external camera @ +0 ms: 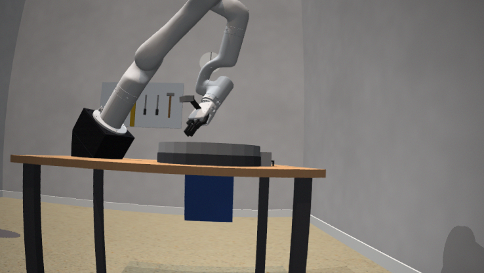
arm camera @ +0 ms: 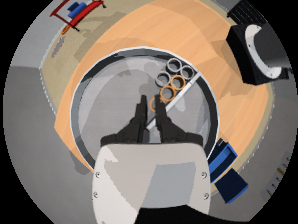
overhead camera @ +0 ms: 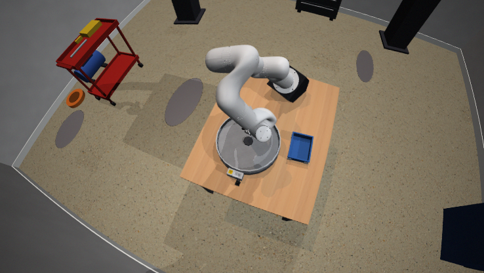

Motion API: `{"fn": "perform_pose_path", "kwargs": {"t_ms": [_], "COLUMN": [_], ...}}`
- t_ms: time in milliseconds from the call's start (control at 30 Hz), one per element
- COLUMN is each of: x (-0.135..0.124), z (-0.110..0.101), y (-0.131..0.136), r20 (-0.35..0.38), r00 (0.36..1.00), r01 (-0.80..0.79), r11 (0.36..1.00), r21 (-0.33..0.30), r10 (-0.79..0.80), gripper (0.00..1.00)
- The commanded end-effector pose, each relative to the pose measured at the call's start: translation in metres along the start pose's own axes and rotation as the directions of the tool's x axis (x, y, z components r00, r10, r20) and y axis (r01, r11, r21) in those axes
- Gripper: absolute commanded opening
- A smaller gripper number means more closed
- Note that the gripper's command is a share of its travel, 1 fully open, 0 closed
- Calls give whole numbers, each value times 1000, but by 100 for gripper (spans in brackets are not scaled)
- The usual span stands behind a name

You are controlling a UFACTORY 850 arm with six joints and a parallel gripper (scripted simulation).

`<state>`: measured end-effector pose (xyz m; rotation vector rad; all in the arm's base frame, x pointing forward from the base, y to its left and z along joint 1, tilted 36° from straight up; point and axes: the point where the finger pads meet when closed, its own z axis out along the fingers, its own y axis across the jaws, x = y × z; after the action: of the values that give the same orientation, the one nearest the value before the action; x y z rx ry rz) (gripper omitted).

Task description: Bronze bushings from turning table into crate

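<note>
The turning table (overhead camera: 233, 155) (external camera: 210, 149) (arm camera: 100, 115) is a grey round tray. On it, in the wrist view, three grey steel bushings (arm camera: 168, 65) (arm camera: 193, 73) (arm camera: 157, 80) stand together. Bronze bushings (arm camera: 178, 76) (arm camera: 167, 100) (arm camera: 151, 104) stand beside them in a line along a pale bar (arm camera: 182, 93); the last is partly behind a finger. My gripper (external camera: 188, 134) (arm camera: 150, 101) is empty and open a narrow gap, tilted above the turning table. The blue crate (overhead camera: 303, 136) (arm camera: 230, 156) stands beside it; no bushing shows inside.
A small control box (overhead camera: 235, 174) sits at the turning table's rim. The arm's black base (overhead camera: 303, 84) (external camera: 101, 138) (arm camera: 242, 62) stands on the wooden table (overhead camera: 284, 189). A dark blue box (overhead camera: 464, 237) (arm camera: 231, 185) and a red cart (overhead camera: 115, 73) stand on the floor.
</note>
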<state>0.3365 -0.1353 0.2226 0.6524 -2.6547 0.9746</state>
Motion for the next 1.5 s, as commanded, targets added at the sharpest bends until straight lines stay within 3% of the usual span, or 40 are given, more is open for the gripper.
{"fn": "perform_pose_path", "kwargs": {"t_ms": [0,900,1133,1467], "x": [0,1,-13,-14], "z": [0,1,19,19], "y": [0,1,0,0], "r20": [0,-3,-3,-3], "r00": [1000,1000,1000,1000], "r01": [4,5,5,5], "r11": [1000,1000,1000,1000], "r21": [7,7,7,7], "r10": [-4,-5,-5,-5], "gripper": [13,13,13,13]}}
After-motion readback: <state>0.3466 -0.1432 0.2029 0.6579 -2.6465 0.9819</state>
